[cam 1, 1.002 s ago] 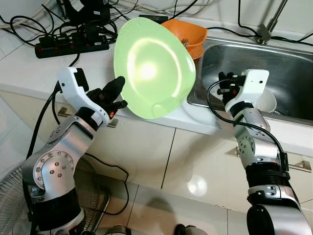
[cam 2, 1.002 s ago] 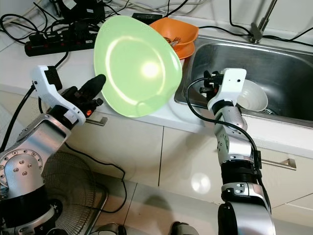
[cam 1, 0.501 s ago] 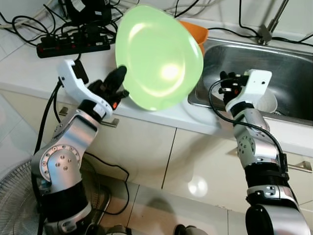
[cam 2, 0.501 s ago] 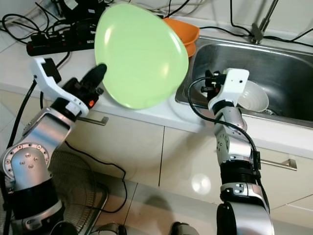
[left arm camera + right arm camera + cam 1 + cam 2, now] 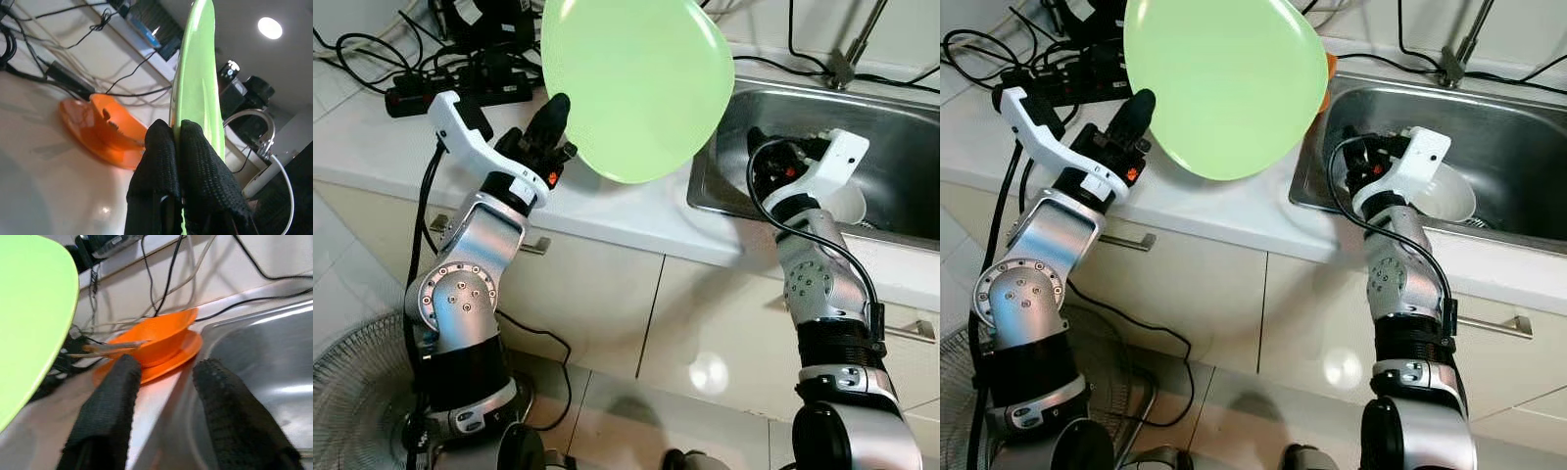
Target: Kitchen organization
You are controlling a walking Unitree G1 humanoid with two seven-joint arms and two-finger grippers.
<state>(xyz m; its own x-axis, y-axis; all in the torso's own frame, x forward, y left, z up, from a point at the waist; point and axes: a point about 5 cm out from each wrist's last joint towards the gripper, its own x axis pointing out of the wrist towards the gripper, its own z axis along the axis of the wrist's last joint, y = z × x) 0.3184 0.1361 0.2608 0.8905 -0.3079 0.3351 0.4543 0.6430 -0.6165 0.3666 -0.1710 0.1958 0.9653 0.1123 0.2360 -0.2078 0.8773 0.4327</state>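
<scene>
My left gripper is shut on the rim of a large light-green plate, held up on edge above the white counter. The left wrist view has both black fingers pinching the green plate edge-on. An orange bowl on an orange plate stands on the counter beside the sink, with a metal utensil in the bowl. My right gripper is open over the sink's left edge, its fingers pointing toward the orange dishes. A white bowl lies in the steel sink.
A black power strip and tangled cables lie at the back left of the counter. The tap rises behind the sink. Cabinet fronts with handles are below, and a floor fan stands at lower left.
My left arm has raised the green plate higher and toward the back of the counter, hiding the orange dishes in the eye views. My right gripper has tipped a little toward the sink's left edge.
</scene>
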